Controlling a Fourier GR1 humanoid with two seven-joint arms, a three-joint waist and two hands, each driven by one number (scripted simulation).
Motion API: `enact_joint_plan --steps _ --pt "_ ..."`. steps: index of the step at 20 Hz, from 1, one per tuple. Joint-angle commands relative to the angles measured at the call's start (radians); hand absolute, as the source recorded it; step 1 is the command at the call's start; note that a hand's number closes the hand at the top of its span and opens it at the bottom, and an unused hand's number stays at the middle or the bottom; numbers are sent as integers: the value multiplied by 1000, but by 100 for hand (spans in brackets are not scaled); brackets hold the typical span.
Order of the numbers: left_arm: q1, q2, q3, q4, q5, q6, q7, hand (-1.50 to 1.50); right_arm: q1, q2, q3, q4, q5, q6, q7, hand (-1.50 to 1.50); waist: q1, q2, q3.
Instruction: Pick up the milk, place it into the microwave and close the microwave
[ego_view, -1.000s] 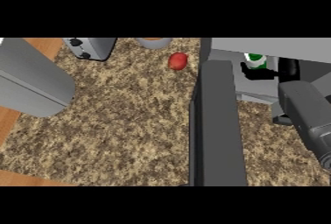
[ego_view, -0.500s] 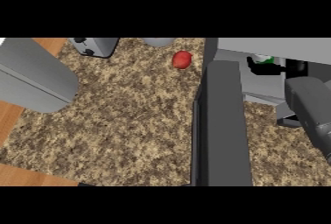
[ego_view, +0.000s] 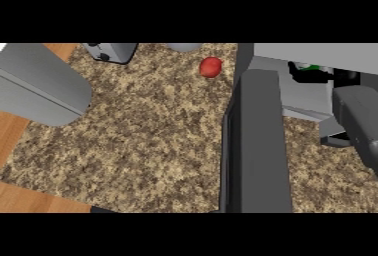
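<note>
The milk (ego_view: 297, 65) shows only as a white and green scrap inside the open microwave (ego_view: 317, 51), just under its top edge. My right hand (ego_view: 319, 76) is curled round it, black fingers hiding most of the carton. The right forearm (ego_view: 359, 122) comes in from the right edge over the microwave's grey floor (ego_view: 295, 97). The microwave door (ego_view: 255, 145) hangs open, a dark grey slab running down the middle of the view. A tall grey object (ego_view: 37, 85) shows at the far left; my left arm is out of view.
A red round fruit (ego_view: 210, 67) lies on the speckled counter (ego_view: 148, 140) just left of the door's hinge end. A toaster (ego_view: 111, 50) and a grey bowl (ego_view: 183, 46) stand at the back edge. Wooden floor shows at the lower left.
My right hand with the milk has moved further back into the microwave, more of it now under the top edge. The tall grey object at the far left has hardly shifted.
</note>
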Motion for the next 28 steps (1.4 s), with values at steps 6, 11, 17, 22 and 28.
enact_joint_plan --steps 6,11,17,22,28 --pt "-24 23 7 14 -16 -16 -3 -150 20 -75 57 23 74 -163 49 150 20 12 -10" --pt "-42 24 -6 30 -34 -10 5 -150 -55 76 -14 -9 -16 98 -37 -150 15 -10 -1" --pt "-56 29 -3 48 -49 -9 5 -150 -118 97 59 43 62 54 102 -150 39 -13 -9" --pt "-71 27 -21 59 -66 -2 15 -150 -148 185 53 35 57 -35 129 -150 11 -22 -9" --pt "-86 46 -37 72 -70 -14 33 -150 -207 241 46 16 56 -64 148 -150 -1 -29 -8"
